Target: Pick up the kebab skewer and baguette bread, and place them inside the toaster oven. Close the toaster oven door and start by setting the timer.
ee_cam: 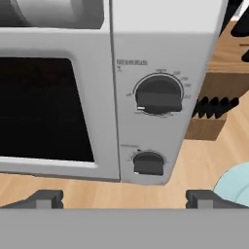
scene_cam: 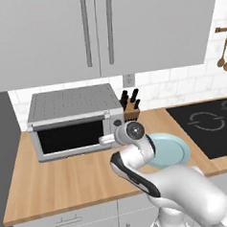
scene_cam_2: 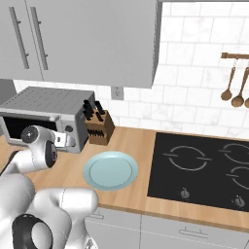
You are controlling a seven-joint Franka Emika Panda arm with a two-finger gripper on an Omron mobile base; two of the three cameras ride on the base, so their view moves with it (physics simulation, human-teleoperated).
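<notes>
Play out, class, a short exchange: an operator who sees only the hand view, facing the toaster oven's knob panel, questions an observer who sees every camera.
Operator: I see the toaster oven and its knobs. Is the toaster oven door shut along its whole width?
Observer: Yes. In the left base view it stands upright, closed across the full front.
Operator: The edge of a plate shows at my side. What lies past it?
Observer: In the right base view a black cooktop is set into the counter beside the plate, on the side away from the oven.
</notes>
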